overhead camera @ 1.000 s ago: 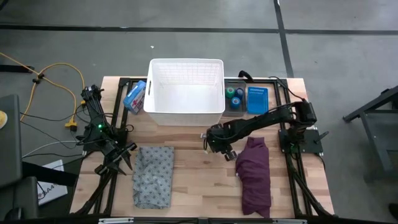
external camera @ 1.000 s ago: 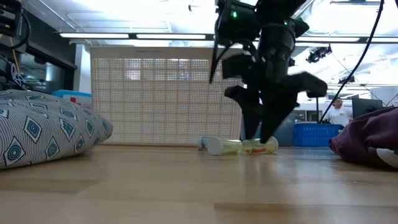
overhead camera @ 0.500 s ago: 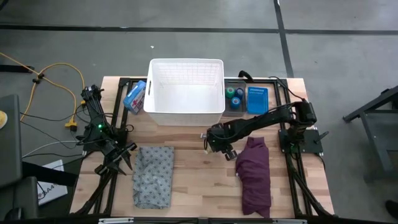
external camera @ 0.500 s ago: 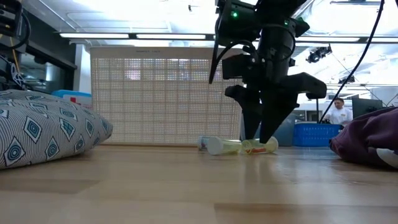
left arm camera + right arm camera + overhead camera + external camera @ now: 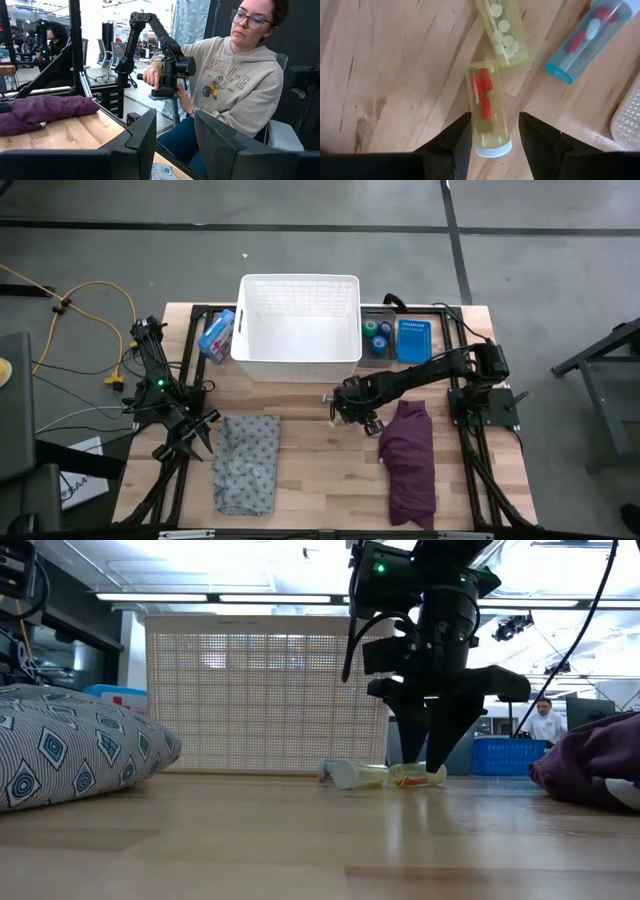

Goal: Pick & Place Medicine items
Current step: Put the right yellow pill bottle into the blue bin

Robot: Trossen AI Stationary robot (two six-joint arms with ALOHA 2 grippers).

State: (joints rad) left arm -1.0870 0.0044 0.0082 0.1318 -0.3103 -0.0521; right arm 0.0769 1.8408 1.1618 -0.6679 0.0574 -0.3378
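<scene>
The right gripper hangs with fingers apart on both sides of the yellow vial with red capsules lying on the table near the white basket; it looks light, hard and slippery, so grip mid-body

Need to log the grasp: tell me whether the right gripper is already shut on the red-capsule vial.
No: the right gripper is open, its fingers either side of the red-capsule vial lying on the table.
</scene>
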